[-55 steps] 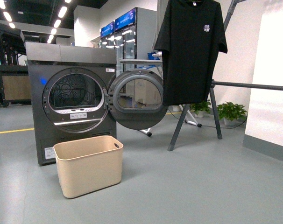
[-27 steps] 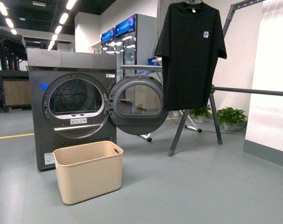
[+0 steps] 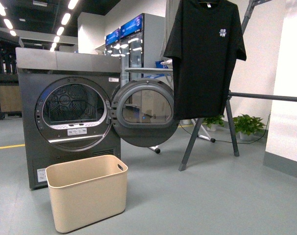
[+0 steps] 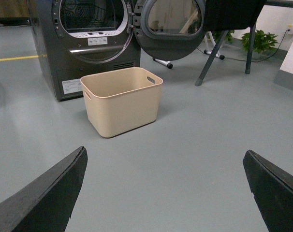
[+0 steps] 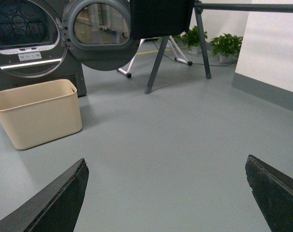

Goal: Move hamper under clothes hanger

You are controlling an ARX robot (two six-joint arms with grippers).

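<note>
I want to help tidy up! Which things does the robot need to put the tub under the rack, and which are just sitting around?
For the job:
- hamper, on the floor in front of the dryer
- clothes hanger, holding a black T-shirt

Just sitting around:
- dryer, door open
- potted plants by the wall
- lit display coolers at the back
</note>
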